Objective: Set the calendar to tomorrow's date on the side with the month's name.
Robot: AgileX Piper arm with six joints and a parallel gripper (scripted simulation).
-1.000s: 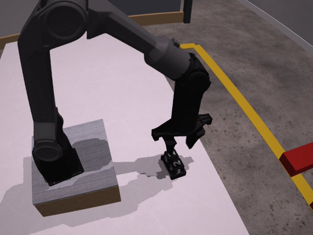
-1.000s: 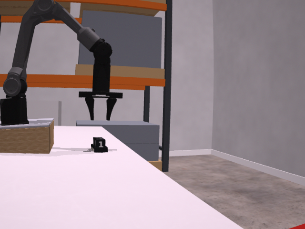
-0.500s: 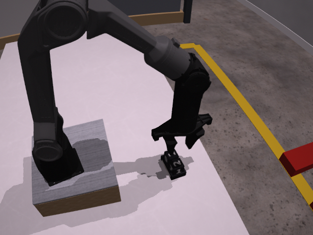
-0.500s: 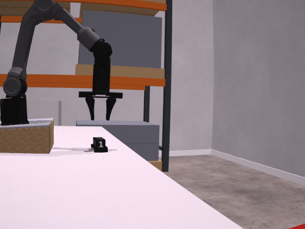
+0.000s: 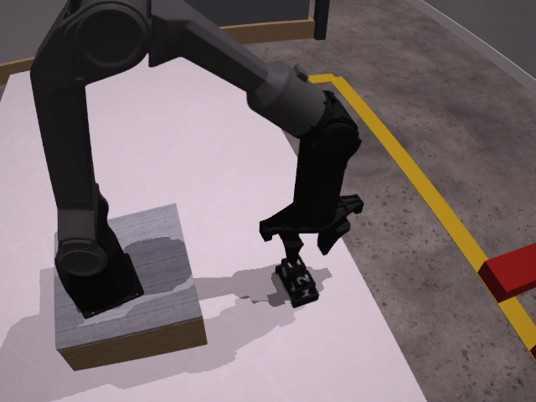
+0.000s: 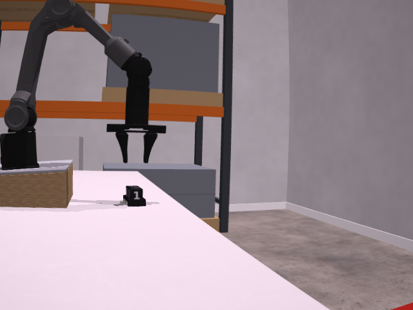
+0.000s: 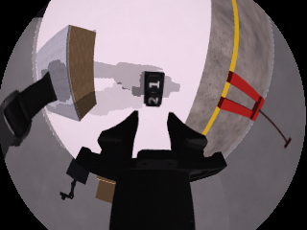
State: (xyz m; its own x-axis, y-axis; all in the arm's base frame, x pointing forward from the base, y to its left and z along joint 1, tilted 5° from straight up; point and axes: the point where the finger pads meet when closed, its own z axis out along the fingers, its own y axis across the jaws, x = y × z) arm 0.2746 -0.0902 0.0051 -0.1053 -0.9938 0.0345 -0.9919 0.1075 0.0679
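Observation:
The small black calendar (image 6: 136,199) (image 7: 153,88) stands on the white table near its right edge. Two black cubes sit side by side in its tray (image 5: 300,303) (image 6: 134,202). The top view shows the far cube with a 1 on top and the near cube (image 5: 303,279) with a 2 on top. In the exterior view the end face (image 6: 135,194) shows a 1. The side with the month's name is not readable. My gripper (image 5: 309,253) (image 6: 135,161) (image 7: 153,116) hangs straight above the calendar, fingers pointing down, partly open and empty, clear of the cubes.
The arm's wooden base block (image 5: 130,337) (image 6: 33,188) (image 7: 82,71) stands to the calendar's left. The table's right edge runs close by the calendar. On the floor lie a yellow line (image 5: 415,172) and a red object (image 5: 511,270). A shelf rack (image 6: 226,100) and a grey box (image 6: 186,183) stand behind.

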